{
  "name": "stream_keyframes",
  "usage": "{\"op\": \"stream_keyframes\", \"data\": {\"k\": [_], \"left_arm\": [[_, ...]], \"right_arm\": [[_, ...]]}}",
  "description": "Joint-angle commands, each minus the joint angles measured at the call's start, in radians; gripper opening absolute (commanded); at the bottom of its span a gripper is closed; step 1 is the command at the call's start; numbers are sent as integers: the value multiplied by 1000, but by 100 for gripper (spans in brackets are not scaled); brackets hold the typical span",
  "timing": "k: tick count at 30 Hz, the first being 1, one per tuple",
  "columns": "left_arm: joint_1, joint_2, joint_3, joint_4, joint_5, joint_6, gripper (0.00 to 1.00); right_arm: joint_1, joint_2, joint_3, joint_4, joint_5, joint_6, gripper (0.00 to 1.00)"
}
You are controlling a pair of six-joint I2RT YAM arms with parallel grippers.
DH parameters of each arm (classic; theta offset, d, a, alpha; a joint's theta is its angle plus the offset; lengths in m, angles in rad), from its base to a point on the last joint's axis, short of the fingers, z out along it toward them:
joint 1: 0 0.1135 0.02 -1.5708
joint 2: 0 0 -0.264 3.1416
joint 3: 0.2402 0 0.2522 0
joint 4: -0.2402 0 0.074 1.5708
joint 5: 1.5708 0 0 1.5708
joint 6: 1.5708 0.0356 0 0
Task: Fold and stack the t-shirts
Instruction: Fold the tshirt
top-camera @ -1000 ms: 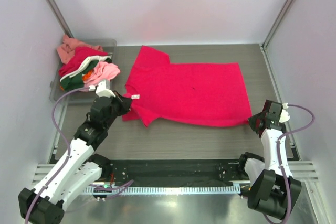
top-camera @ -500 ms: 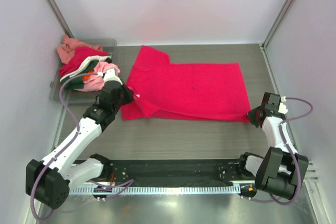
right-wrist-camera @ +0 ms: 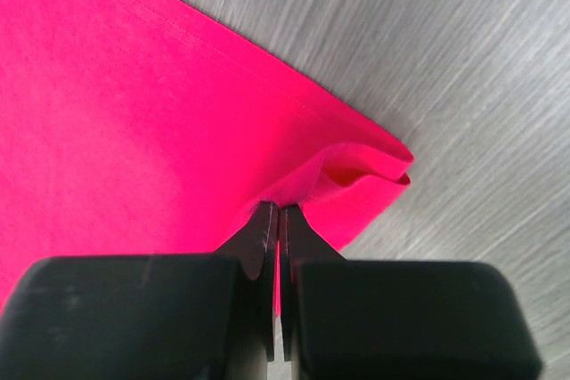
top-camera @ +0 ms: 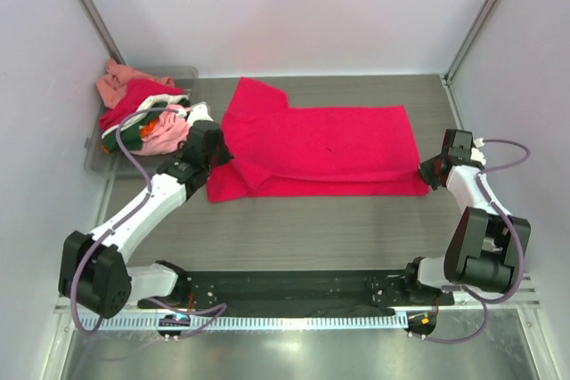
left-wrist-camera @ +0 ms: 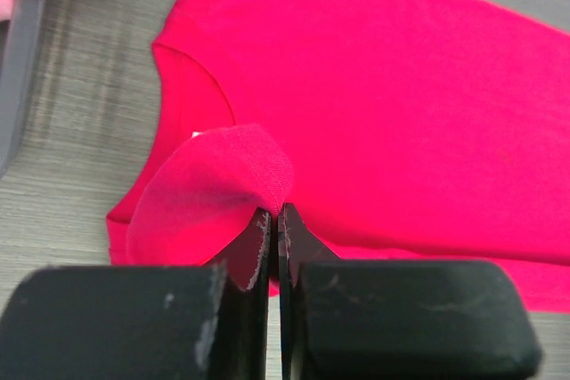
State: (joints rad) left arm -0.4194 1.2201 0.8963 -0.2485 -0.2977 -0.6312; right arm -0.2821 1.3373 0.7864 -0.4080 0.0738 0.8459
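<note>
Landmark: a clear grey tray (top-camera: 184, 72) at the far left corner of the tabletop (top-camera: 312, 229).

Pile of t-shirts (top-camera: 142, 117): heaped loosely in the tray. Salmon, red, dark green, white, orange and light pink cloth all show, and the light pink piece spills over the tray's near right edge.

Crimson t-shirt (top-camera: 329, 144): lies on the tabletop just beside the tray, on its right, and stretches away from it. The collar end is nearest the tray, and one sleeve (top-camera: 254, 95) points toward the back wall. Along its near edge the cloth lies doubled.

Left gripper (top-camera: 216, 150): at the tray's near right corner, over the shirt's collar end. In the left wrist view the left gripper (left-wrist-camera: 274, 213) has its fingers pressed together on a raised curl of crimson cloth, with the collar (left-wrist-camera: 200, 100) just beyond.

Right gripper (top-camera: 426, 171): well apart from the tray, at the end of the shirt farthest from it. In the right wrist view the right gripper (right-wrist-camera: 276, 209) is pinching the hem corner, which bunches into a small fold beside the fingertips.
</note>
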Motion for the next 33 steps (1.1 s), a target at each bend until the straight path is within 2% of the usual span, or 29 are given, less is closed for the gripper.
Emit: {"op": "stream_keyframes", "data": {"k": [1, 22, 33], "left_arm": [[-1, 39, 58, 8, -34, 25, 0], [-1, 248, 234, -18, -86, 68, 0], [10, 436, 380, -48, -55, 76, 0]], "right_arm": [[6, 23, 68, 26, 35, 31, 1], [52, 178, 178, 28, 96, 71, 1], [80, 258, 234, 32, 110, 91, 1]]}}
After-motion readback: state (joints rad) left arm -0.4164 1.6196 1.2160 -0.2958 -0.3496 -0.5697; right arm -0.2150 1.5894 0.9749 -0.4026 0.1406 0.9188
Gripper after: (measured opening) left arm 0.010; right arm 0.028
